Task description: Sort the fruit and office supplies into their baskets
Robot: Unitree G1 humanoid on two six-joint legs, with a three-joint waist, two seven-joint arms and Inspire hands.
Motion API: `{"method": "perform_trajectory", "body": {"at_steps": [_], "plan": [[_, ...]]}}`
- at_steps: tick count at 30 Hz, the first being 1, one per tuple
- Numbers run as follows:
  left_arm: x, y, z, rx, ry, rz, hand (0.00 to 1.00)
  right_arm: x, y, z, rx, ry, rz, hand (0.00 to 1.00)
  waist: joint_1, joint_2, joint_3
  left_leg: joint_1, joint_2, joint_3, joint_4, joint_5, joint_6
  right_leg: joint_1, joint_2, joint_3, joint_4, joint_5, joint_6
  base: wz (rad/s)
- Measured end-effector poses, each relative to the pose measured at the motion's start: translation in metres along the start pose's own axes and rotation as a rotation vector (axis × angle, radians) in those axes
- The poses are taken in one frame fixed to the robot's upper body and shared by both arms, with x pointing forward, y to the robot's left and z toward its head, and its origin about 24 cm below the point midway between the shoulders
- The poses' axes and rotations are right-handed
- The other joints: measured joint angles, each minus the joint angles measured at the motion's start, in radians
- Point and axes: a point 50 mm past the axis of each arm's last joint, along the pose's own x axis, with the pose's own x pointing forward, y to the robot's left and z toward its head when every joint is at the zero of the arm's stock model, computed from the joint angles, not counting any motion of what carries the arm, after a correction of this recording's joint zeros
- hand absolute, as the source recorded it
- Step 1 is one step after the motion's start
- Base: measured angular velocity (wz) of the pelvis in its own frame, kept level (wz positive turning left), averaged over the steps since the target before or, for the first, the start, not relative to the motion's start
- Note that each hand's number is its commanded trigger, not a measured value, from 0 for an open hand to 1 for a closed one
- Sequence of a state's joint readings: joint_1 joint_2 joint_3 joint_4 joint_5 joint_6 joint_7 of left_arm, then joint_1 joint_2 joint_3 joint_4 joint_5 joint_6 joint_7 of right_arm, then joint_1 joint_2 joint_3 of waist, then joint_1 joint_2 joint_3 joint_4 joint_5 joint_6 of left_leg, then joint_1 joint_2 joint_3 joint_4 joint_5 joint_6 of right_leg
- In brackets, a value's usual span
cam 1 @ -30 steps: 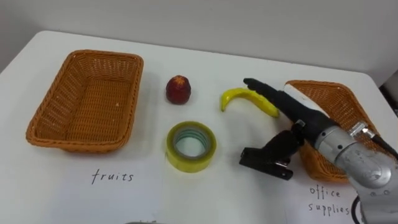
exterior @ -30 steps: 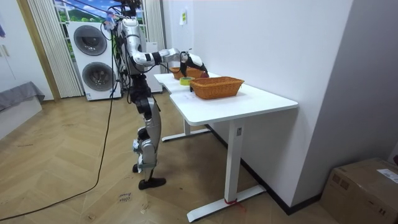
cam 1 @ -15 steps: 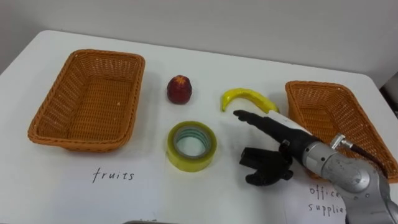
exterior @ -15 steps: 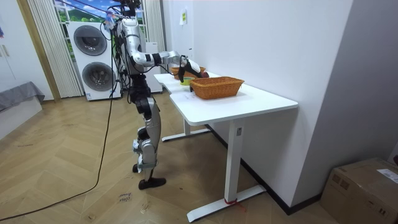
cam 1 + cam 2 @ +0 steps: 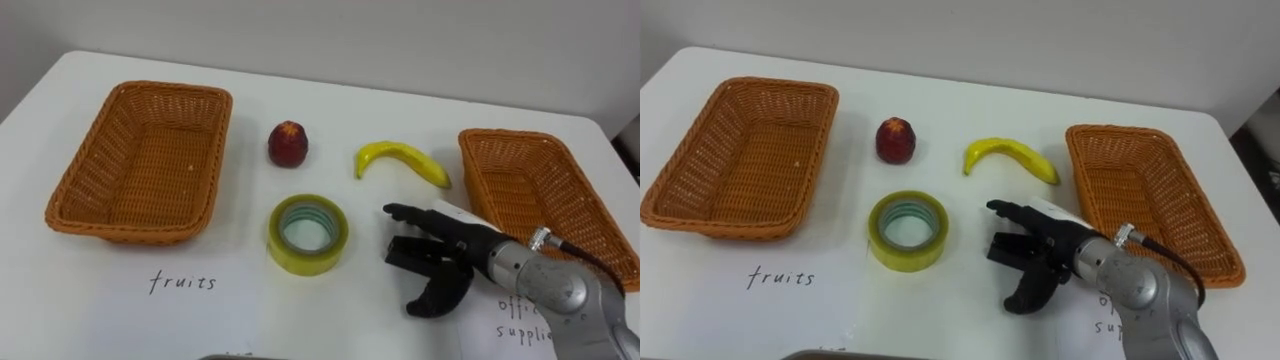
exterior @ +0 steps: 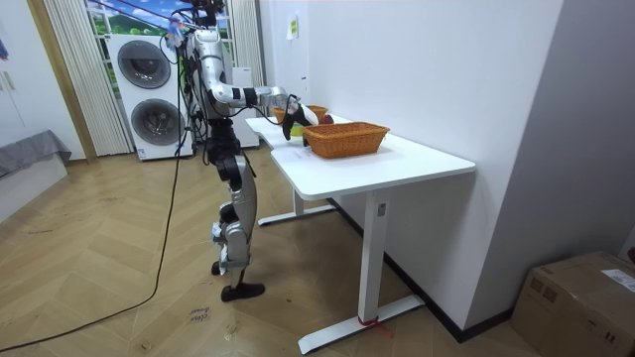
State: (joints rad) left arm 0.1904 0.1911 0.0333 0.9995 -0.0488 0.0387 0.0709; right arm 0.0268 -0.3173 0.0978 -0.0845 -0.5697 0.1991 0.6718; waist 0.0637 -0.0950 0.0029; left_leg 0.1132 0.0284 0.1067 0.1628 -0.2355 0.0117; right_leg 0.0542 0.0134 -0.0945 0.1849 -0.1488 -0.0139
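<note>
Wicker marks both ends of the white counter (image 5: pixel 330 120): the left basket (image 5: pixel 70 190) lies along the left edge and the right basket (image 5: pixel 478 165) along the right edge. The things to be sorted all lie on the counter between the two, outside them. A red fruit (image 5: pixel 287 143) sits toward the far edge, just right of the left basket. A banana (image 5: pixel 400 158) lies on its side further right, apart from the fruit and near the right basket's far left corner. A roll of yellow tape (image 5: pixel 307 234) lies flat nearer the front edge, in line with the red fruit. One handwritten label (image 5: pixel 181 283) shows by the front edge before the left basket. Another label (image 5: pixel 528 320) lies before the right basket, partly under the arm.

The right hand (image 5: pixel 468 252) comes in from the lower right, low over the counter, right of the tape and nearer the front edge than the banana. Its fingers (image 5: pixel 405 213) stretch out toward the tape and its thumb (image 5: pixel 432 298) is spread wide toward the front edge, so the hand is wide open. A small black object (image 5: pixel 405 254), too indistinct to name, lies on the counter in the gap between fingers and thumb. Whether the hand touches it cannot be told.

In the room view the robot stands upright at the counter's side, right arm reaching over it, with stacked washing machines (image 6: pixel 149 89) behind.
</note>
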Motion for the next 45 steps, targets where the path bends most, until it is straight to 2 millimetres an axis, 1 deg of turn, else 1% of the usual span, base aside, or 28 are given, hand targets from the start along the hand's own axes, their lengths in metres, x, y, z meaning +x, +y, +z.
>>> {"method": "perform_trajectory", "body": {"at_steps": [11, 22, 35, 39, 45], "plan": [[0.000, 0.000, 0.000, 0.000, 0.002, 0.003, 0.00, 0.000, -0.001, -0.003, -0.049, 0.046, -0.012, 0.00, -0.001, -0.005, 0.0012, 0.000, -0.002, 0.000, 0.000, 0.001, 0.001, 0.001, -0.003, -0.002, 0.000, 0.000, 0.000, 0.00], [0.000, 0.002, 0.000, 0.000, 0.005, 0.009, 0.00, 0.000, -0.001, -0.005, -0.043, 0.057, -0.011, 0.00, 0.000, -0.013, 0.0020, 0.000, -0.005, -0.001, -0.001, 0.002, 0.004, 0.001, -0.007, -0.007, 0.000, 0.001, 0.002, 0.00], [0.000, 0.002, 0.000, 0.002, 0.002, 0.000, 0.00, 0.000, -0.001, -0.008, -0.091, 0.103, -0.016, 0.00, 0.002, -0.014, 0.0021, 0.000, -0.005, -0.001, 0.000, 0.002, 0.005, 0.001, -0.007, -0.006, 0.001, 0.001, 0.003, 0.00], [0.000, 0.001, 0.003, 0.000, -0.011, -0.012, 0.00, 0.000, -0.002, -0.010, -0.094, 0.117, -0.017, 0.00, 0.017, -0.015, 0.0018, 0.001, -0.005, -0.001, 0.001, 0.002, 0.004, 0.001, -0.007, -0.005, 0.001, 0.002, 0.003, 0.00], [0.000, 0.000, 0.005, -0.001, -0.014, -0.023, 0.00, 0.001, -0.003, -0.012, -0.101, 0.138, -0.017, 0.00, 0.022, -0.017, 0.0014, 0.000, -0.005, -0.001, 0.003, 0.003, 0.005, 0.001, -0.007, -0.005, 0.003, 0.002, 0.003, 0.00]]}}
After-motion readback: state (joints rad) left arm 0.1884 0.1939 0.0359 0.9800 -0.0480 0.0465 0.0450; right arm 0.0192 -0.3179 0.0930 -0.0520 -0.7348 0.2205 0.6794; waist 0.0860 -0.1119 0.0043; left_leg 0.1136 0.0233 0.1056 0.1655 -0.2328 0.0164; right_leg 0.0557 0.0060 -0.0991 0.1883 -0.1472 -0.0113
